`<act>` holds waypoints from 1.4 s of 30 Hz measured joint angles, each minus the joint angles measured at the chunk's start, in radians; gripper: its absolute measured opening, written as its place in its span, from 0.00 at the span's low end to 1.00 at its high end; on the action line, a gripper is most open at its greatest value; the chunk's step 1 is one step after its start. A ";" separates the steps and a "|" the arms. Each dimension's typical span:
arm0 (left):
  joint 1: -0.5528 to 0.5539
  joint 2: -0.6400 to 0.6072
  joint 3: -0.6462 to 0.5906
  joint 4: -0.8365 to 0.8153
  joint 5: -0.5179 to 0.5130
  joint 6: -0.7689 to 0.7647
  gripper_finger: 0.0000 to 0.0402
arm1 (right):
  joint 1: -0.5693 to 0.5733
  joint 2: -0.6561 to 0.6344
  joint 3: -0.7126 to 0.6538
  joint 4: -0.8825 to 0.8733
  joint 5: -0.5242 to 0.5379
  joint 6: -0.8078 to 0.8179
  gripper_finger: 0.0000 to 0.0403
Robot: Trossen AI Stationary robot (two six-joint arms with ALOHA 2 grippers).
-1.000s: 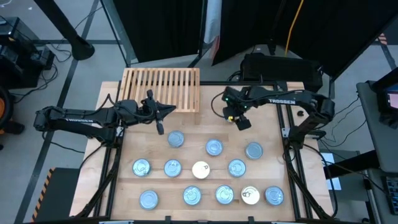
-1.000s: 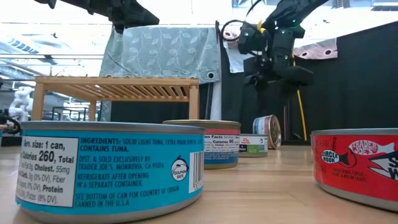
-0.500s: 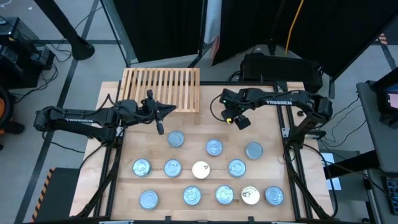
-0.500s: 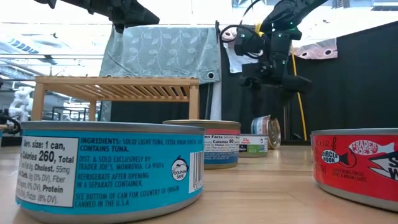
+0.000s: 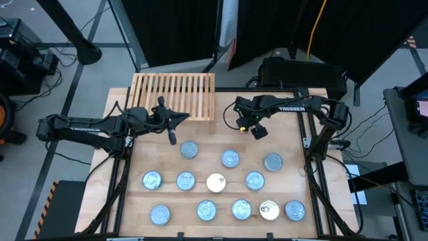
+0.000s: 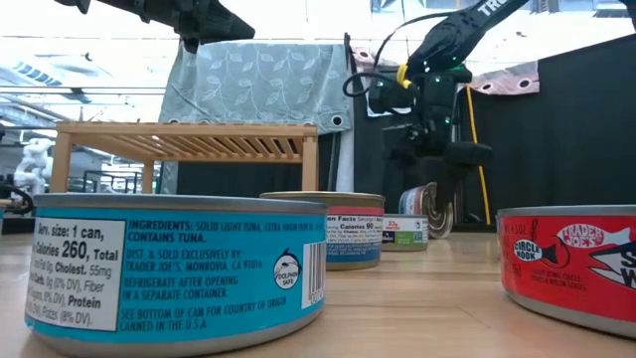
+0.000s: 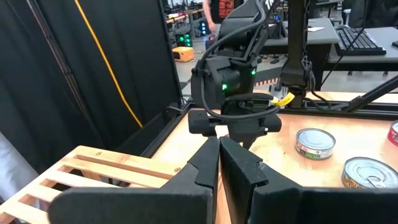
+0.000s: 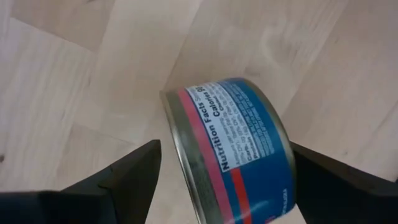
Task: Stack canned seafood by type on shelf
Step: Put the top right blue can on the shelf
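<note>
Right hand (image 8: 217,180) astride tilted can (image 8: 233,146), can's top hidden

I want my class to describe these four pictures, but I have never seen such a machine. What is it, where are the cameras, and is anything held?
It is a robot with two dark arms at a light wooden table. One picture looks straight down, one looks level across the tabletop, and one comes from each wrist. About a dozen flat round tins lie before a slatted wooden shelf. The left gripper is shut and empty. The right gripper is open around a blue-and-red-labelled tin standing on edge, without gripping it.
</note>
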 joint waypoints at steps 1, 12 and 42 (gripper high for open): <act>0.000 0.000 0.000 0.000 0.000 0.002 0.06 | 0.001 0.000 0.000 0.000 0.000 0.007 0.77; 0.007 0.000 0.000 0.000 -0.013 0.052 0.06 | 0.018 -0.017 0.000 -0.053 -0.002 0.079 0.45; -0.333 0.119 0.001 0.178 0.017 1.001 0.68 | 0.079 -0.110 0.326 -0.061 -0.798 0.815 0.48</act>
